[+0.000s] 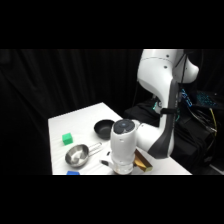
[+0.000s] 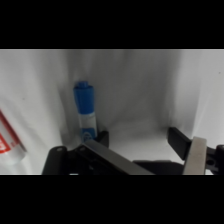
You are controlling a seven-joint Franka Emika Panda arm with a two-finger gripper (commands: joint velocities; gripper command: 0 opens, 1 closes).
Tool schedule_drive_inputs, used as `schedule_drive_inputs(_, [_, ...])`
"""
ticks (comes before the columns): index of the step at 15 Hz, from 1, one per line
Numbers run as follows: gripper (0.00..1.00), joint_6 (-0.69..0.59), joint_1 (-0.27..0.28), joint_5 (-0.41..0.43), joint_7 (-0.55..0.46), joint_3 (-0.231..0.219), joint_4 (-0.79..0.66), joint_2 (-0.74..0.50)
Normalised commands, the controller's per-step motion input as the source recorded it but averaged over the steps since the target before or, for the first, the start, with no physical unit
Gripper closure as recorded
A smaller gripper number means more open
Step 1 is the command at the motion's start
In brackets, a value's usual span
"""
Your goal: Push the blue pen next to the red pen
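Note:
In the wrist view the blue pen point(image 2: 85, 107) lies on the white table, running away from the camera. Its near end sits right beside the left finger point(image 2: 102, 136). The red pen point(image 2: 7, 137), red with a whitish section, shows only partly at the left edge, a clear gap of table between it and the blue pen. My gripper point(image 2: 140, 137) is low over the table and open, with nothing between its fingers. In the side view the gripper point(image 1: 122, 169) hangs at the table's near edge and both pens are hidden.
A black bowl point(image 1: 103, 129), a silver bowl point(image 1: 76, 155) and a green block point(image 1: 67, 138) stand on the table point(image 1: 80, 120) left of the gripper. A blue object point(image 1: 73, 173) shows at the lower edge. A brown and yellow object point(image 1: 143, 162) lies right of the gripper.

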Motion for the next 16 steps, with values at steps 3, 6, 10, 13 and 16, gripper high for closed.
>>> schedule_drive_inputs(3, [0.0, 0.18, -0.172, 0.146, -0.27, -0.038, -0.52, -0.39])
schedule_drive_inputs(6, [0.0, 0.11, -0.153, 0.128, -0.27, -0.039, -0.5, -0.44])
schedule_drive_inputs(10, [0.0, -0.1, -0.124, 0.095, -0.31, 0.047, -0.45, -0.5])
schedule_drive_inputs(13, [0.0, -0.48, 0.021, -0.029, -0.22, -0.002, -0.34, -0.58])
schedule_drive_inputs(16, [0.0, -0.67, 0.046, -0.099, -0.14, -0.031, -0.19, -0.59])
